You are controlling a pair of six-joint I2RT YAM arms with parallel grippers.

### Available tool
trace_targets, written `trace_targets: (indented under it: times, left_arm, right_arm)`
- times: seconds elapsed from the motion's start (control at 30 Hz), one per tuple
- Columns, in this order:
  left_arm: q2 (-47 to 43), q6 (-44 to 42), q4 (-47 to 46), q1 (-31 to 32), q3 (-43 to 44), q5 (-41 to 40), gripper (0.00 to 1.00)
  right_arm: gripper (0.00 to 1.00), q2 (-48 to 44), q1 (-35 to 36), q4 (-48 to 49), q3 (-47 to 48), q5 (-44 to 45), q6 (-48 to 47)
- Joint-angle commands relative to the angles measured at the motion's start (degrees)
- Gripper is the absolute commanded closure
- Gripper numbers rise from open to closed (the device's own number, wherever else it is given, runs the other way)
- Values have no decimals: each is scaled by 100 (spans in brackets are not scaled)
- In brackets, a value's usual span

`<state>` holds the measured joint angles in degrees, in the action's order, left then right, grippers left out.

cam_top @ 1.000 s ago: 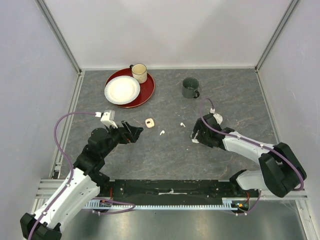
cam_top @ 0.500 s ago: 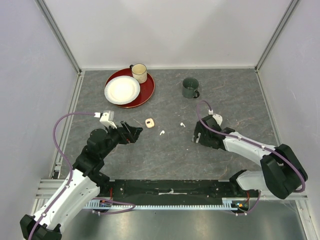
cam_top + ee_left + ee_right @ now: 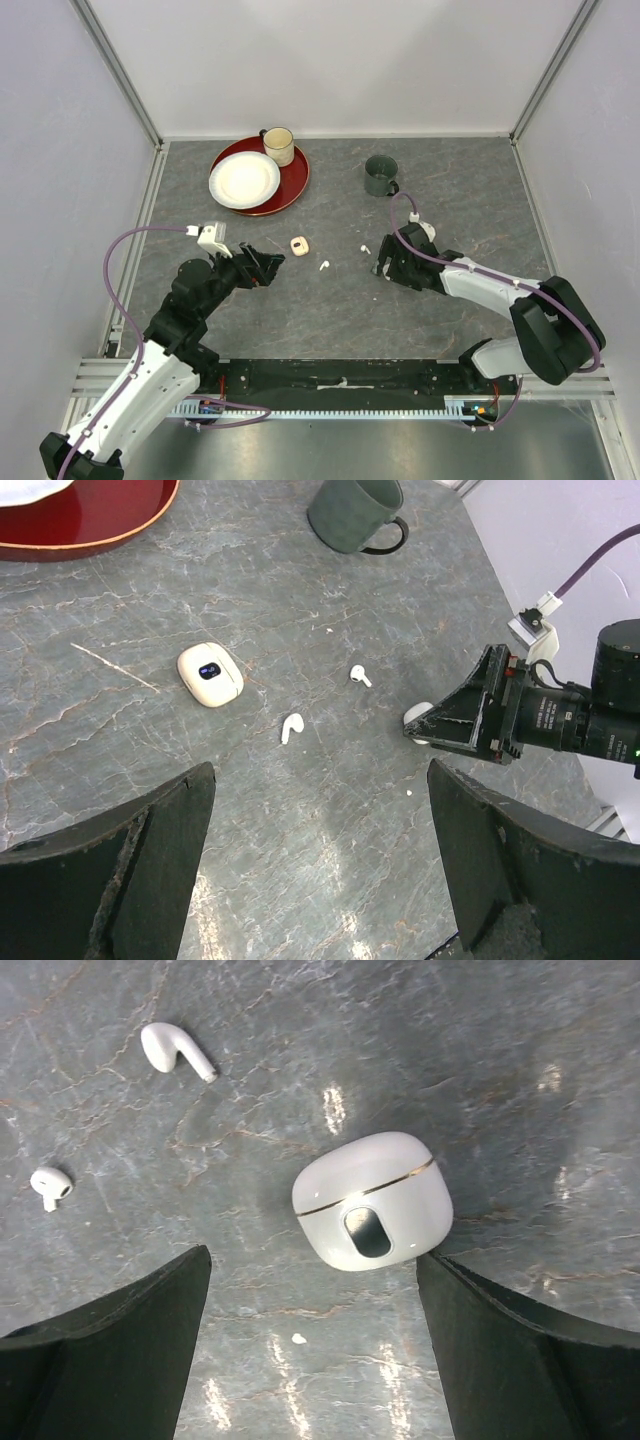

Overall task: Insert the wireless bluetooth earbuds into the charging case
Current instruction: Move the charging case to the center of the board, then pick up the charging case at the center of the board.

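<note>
**Operator:** Report the position of the earbuds.

**Technician:** Two show, both white, both loose on the table (image 3: 470,200); the first earbud (image 3: 324,265) lies between the two arms; the second earbud (image 3: 364,248) lies just beside the right gripper (image 3: 312,1258); neither sits in a case.

**Operator:** And the cases and grippers?

**Technician:** The white case (image 3: 372,1210) lies lid-shut on the table between the right gripper's fingers; those jaws stand wide and grip nothing.
The peach case (image 3: 298,244) lies near the left gripper (image 3: 268,262) and looks shut; that gripper is spread wide and empty.

**Operator:** Progress?

**Technician:** Judged early; no earbud seated.
Remaining: open a lid; lift each earbud; seat it in its socket.
</note>
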<state>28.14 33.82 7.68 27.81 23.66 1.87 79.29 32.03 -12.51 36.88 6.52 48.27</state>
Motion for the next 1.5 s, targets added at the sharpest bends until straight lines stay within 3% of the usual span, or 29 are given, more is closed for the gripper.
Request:
trace_targets:
  times: [0.0, 0.13, 0.27, 0.5, 0.57, 0.67, 0.9, 1.2, 1.47]
  left_arm:
    - [16, 107, -12, -22, 69, -55, 8]
    - [42, 142, -30, -22, 34, -55, 8]
    - [77, 142, -39, -22, 60, -11, 8]
    - [-1, -33, -82, -13, 77, 147, 9]
    - [-37, -121, -118, -22, 77, 200, 10]
    - [-46, -209, -206, -22, 42, 235, 10]
    - [-28, -324, -285, -22, 51, 393, 10]
    - [-133, -359, -258, -13, -54, 402, 10]
    - [-72, -464, -250, -22, -20, 411, 10]
  right_arm:
    - [10, 61, 22, 240, 38, -537, 436]
    - [13, -18, 84, 513, 12, -1011, 447]
    - [13, -483, 172, 286, 222, -811, -474]
    - [8, -1362, 172, -120, 276, 937, -3092]
    - [8, -1363, 172, 107, 118, 747, -4178]
    - [7, -1057, 163, 144, 170, 790, -4719]
    - [9, -476, 146, -155, 531, -53, -5915]
    - [13, -212, -373, -295, 539, -1363, -6303]
    - [20, 421, -461, -322, 706, -1725, -6207]
